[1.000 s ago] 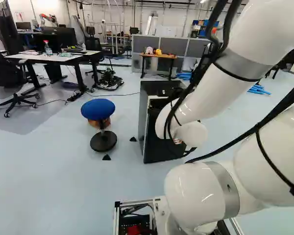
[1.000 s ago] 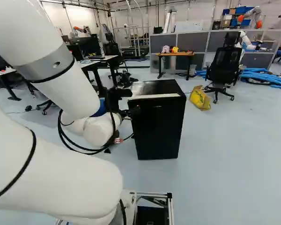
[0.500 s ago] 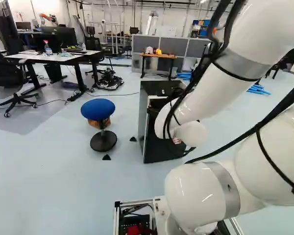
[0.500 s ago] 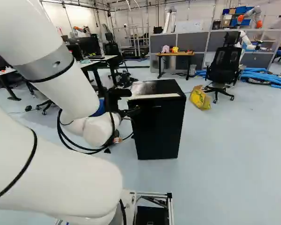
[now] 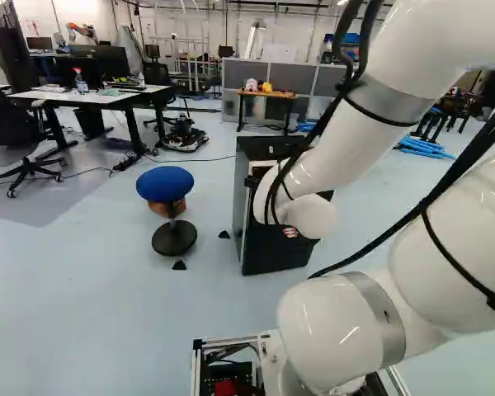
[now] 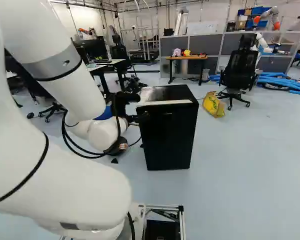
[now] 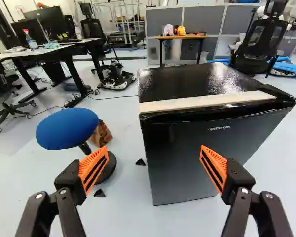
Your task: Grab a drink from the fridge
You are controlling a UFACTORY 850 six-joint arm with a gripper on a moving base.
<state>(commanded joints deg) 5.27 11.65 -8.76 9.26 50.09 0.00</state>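
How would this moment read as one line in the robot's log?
fridge ahead | fingers open, nothing gripped | blue stool beside fridge | next: probably reach for its door

The pale blue floor (image 5: 99, 313) has a greyer patch toward its left side in the left base view, with an office chair (image 5: 12, 128) and a desk (image 5: 91, 97) there. A black fridge (image 7: 187, 158) stands upright on the floor. Near it is a blue-seated stool (image 5: 165, 183) on a round base, a brown bag (image 7: 100, 135) just behind. One dark wedge (image 5: 179, 265) lies by the stool; another wedge (image 5: 223, 234) lies between stool and fridge. Toward the floor's far edge are a yellow bag (image 6: 213, 104), a black swivel chair (image 6: 239, 70), blue tubes (image 6: 290, 84) and a wooden-topped table (image 6: 187, 58).
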